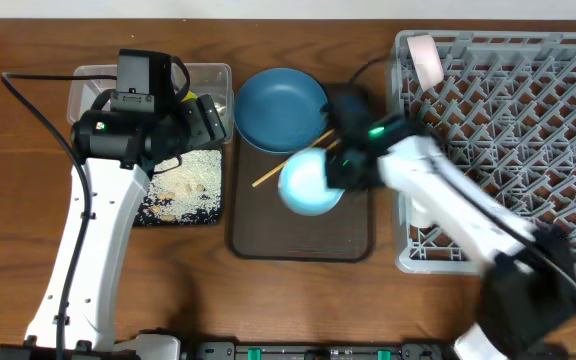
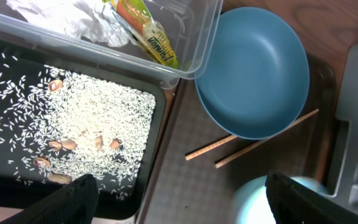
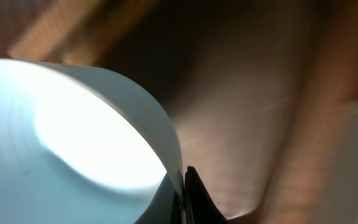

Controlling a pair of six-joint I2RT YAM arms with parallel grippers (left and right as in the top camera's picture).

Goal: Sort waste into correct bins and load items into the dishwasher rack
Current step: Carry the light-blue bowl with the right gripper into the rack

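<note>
Light blue bowl (image 3: 73,143), rim-pinch by right gripper (image 3: 182,194) clear only wrist-side, left gripper (image 2: 180,204) spread

Dark lettering on the snack wrapper (image 2: 156,45), upper centre of the left wrist view, is too blurred to read.
</note>
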